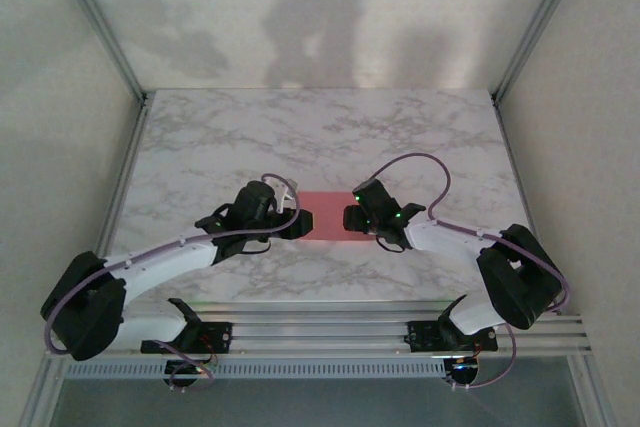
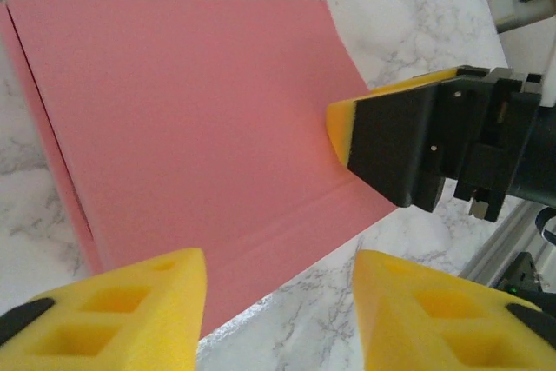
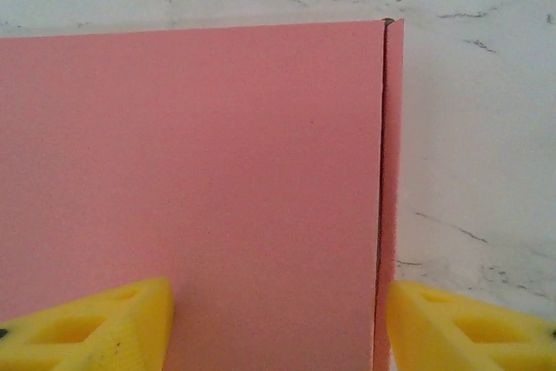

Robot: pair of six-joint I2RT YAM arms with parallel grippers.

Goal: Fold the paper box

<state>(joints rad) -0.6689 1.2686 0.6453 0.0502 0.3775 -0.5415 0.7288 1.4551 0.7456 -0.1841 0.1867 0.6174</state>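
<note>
The paper box (image 1: 325, 217) lies flat on the marble table, pink face up, between my two grippers. In the left wrist view the pink sheet (image 2: 191, 119) shows a faint crease near its closest edge, and a narrow folded strip runs along its left side. My left gripper (image 2: 278, 310) is open above that near corner, nothing between its fingers. A yellow-padded finger (image 2: 343, 128) of my right gripper rests at the sheet's right edge. In the right wrist view the box (image 3: 191, 171) has a narrow flap (image 3: 393, 171) along its right side; my right gripper (image 3: 278, 319) is open, straddling it.
The marble tabletop (image 1: 320, 137) extends bare behind the box. Aluminium frame posts (image 1: 110, 37) stand at the back corners and a rail (image 1: 330, 332) runs along the near edge by the arm bases.
</note>
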